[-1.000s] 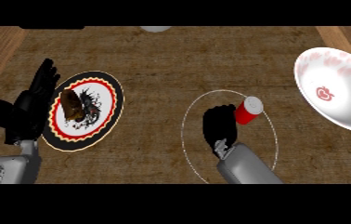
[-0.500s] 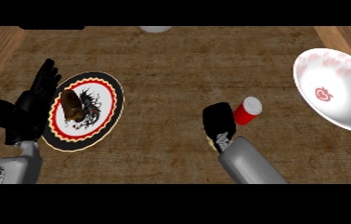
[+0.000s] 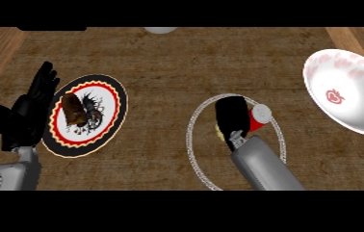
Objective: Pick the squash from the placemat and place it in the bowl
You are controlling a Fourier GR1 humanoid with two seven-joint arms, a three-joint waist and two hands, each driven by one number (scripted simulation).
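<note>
Dark brown wood-grain counter [image 3: 177, 67], lighter wooden edging at both upper corners.

Two grey forearms, smooth and rounded, plain with no markings visible. Each ends in a black hand: left hand [image 3: 28, 113] at the left edge, right hand [image 3: 232, 118] right of centre. Small pale metallic fitting shows at the right wrist where grey meets black.

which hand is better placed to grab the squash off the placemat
Right. The right hand already hangs over the round placemat, where a yellowish bit, probably the squash, peeks out. The left hand rests open by the dark plate.
</note>
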